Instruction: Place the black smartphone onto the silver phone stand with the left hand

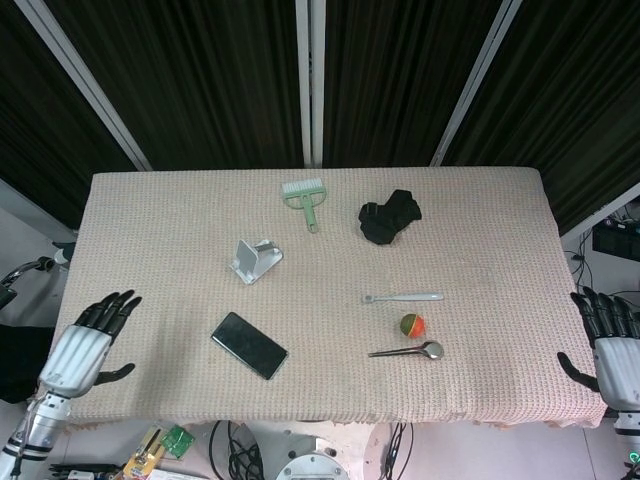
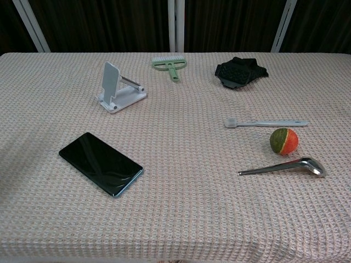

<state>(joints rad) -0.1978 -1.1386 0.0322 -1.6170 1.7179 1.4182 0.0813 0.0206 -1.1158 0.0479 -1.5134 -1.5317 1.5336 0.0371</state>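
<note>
The black smartphone (image 1: 249, 345) (image 2: 101, 163) lies flat and slanted on the tablecloth, front left of centre. Behind it stands the silver phone stand (image 1: 255, 260) (image 2: 117, 87), empty, its backrest tilted. My left hand (image 1: 88, 345) hovers over the table's front left corner, fingers spread and holding nothing, well left of the phone. At the table's right edge my right hand (image 1: 610, 345) hangs open with nothing in it. Only the head view shows the two hands.
A green brush (image 1: 305, 199) (image 2: 171, 66) and a black cloth (image 1: 389, 217) (image 2: 239, 71) lie at the back. A white toothbrush (image 1: 403, 297) (image 2: 265, 123), an orange-green ball (image 1: 412, 324) (image 2: 284, 141) and a metal spoon (image 1: 406, 350) (image 2: 282, 167) lie at the right front.
</note>
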